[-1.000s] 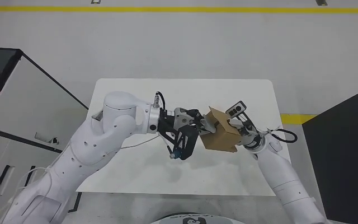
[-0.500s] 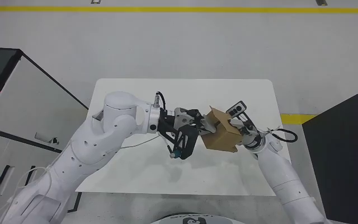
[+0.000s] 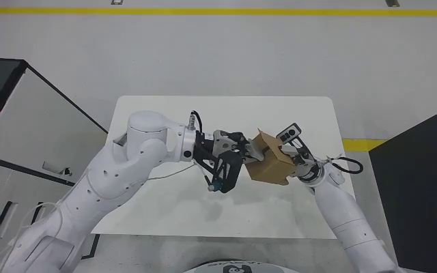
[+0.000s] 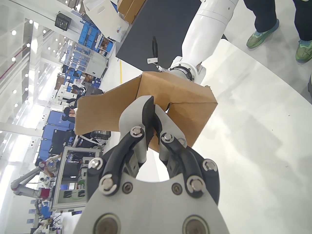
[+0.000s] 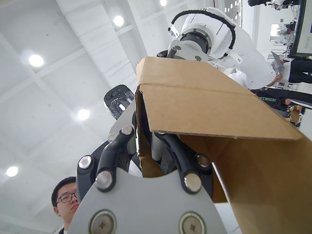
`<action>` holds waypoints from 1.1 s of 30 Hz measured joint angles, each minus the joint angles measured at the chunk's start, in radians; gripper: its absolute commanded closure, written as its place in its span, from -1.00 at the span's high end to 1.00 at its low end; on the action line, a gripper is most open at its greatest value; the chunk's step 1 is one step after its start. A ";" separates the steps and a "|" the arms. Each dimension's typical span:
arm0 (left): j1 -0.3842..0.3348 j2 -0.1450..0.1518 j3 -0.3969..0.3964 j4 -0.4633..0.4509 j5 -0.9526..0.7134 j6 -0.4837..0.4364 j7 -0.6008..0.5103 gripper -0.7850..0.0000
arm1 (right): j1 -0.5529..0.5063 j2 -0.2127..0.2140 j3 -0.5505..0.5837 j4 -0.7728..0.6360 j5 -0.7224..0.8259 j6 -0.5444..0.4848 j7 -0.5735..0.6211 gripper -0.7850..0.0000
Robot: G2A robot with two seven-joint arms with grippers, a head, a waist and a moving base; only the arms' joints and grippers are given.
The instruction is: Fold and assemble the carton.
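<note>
Across the last second almost nothing has moved. The carton (image 3: 270,162) stays between the two pairs of fingers, and both arms keep their hold with only a very small shift. The left fingers (image 4: 150,108) are pressed nearly together on a thin cardboard edge at the end of the carton nearest to them. The right fingers (image 5: 156,147) stand one on each side of a carton wall at the opposite end and pinch it. I judge this to be a pause in the middle of the folding, not a finished step. Just beside the left fingers one open flap (image 4: 102,113) spreads outward, so this end is not yet closed. The carton is held well above the white counter (image 3: 171,123), which lies below both pairs of fingers. Around the counter there is a pale floor with a yellow line (image 3: 205,11) and dark panels (image 3: 410,177). Far beyond the left fingers the hall has racks with blue bins (image 4: 85,35).
</note>
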 measured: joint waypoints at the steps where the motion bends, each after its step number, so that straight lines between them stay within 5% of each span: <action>1: 0.000 0.000 0.000 0.000 -0.001 0.000 0.000 -1.00 | 0.000 0.000 0.000 0.000 0.000 0.001 0.000 -1.00; 33: -0.034 0.001 0.038 0.029 -0.012 0.000 0.014 -1.00 | 0.014 -0.006 -0.010 0.005 0.006 0.015 0.003 -1.00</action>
